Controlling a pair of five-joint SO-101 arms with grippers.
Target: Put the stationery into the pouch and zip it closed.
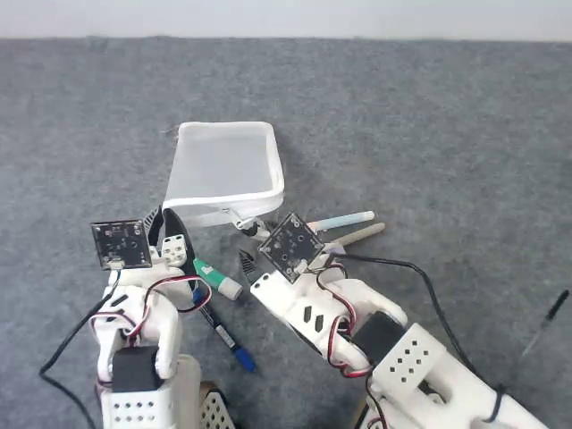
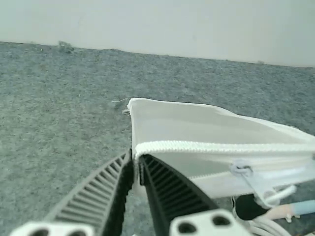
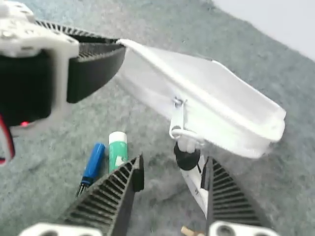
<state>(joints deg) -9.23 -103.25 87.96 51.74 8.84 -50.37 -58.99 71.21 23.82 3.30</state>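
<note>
**Pouch and grippers.** The white pouch (image 1: 225,165) rests on the grey carpet (image 1: 447,116) ahead of both arms, and the left gripper (image 2: 136,160) is closed tight on the near corner of its zip edge. The right gripper (image 3: 172,167) sits just short of the zipper pull (image 3: 177,117), jaws apart and holding nothing, with a black-capped pen (image 3: 189,164) on the carpet between them. A green-and-white marker (image 3: 117,150) and a blue pen (image 3: 93,162) lie between the arms, and a light-blue pen (image 1: 344,219) and a beige pen (image 1: 359,234) lie beside the right arm, all outside the pouch.
</note>
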